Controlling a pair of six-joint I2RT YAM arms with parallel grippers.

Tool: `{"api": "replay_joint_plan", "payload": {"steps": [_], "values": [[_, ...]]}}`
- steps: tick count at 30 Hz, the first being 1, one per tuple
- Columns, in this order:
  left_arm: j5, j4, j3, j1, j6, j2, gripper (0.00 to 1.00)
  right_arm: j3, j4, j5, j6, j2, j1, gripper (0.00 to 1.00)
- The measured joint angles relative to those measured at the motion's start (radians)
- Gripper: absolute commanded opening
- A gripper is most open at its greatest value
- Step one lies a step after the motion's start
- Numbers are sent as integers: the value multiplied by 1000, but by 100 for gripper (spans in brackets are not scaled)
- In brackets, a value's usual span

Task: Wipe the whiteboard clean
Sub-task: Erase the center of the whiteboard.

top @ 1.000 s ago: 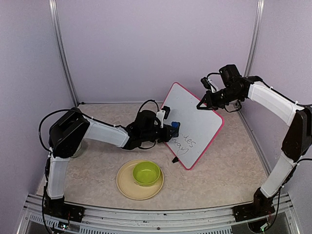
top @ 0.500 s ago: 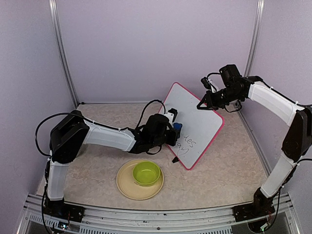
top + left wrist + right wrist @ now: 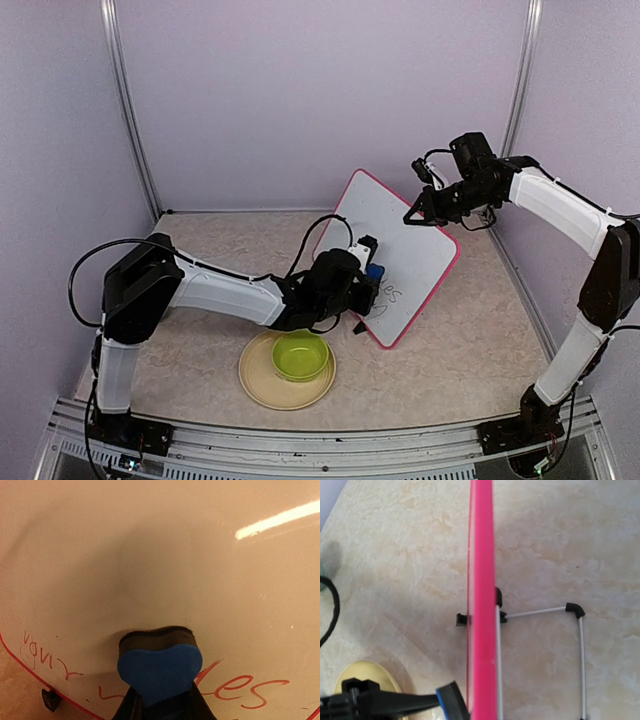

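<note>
Left gripper (image 3: 366, 284) is clamped on a blue eraser (image 3: 160, 672) pressed against the whiteboard (image 3: 405, 235); right gripper (image 3: 412, 216) is closed on its top edge, seemingly for steadiness

Whiteboard (image 3: 412, 245) upright on the table (image 3: 470, 350): right hand (image 3: 413, 214) clamps its upper edge; left hand (image 3: 366, 277) presses a blue eraser (image 3: 376, 270) to its face, beside handwriting. Green bowl (image 3: 301, 355) on yellow plate (image 3: 258, 385) nearby.

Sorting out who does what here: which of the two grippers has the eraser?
The left gripper: it is shut on the blue eraser, pressed to the whiteboard. The right gripper only clamps the board's upper edge.
</note>
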Motion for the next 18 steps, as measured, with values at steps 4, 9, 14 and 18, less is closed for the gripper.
{"api": "replay_joint_plan", "payload": {"steps": [4, 9, 14, 18], "values": [[0, 21, -18, -12, 0, -3, 1, 0, 0, -2, -2, 0, 0, 0], [-3, 43, -33, -24, 1, -3, 1, 0, 1, -3, -3, 0, 0, 0], [-10, 50, -39, -32, 8, -3, 1, 0, 1, -3, -5, 0, 0, 0], [-13, 58, -43, -44, 15, -3, 1, 0, 1, -3, -5, 0, 0, 0]]}}
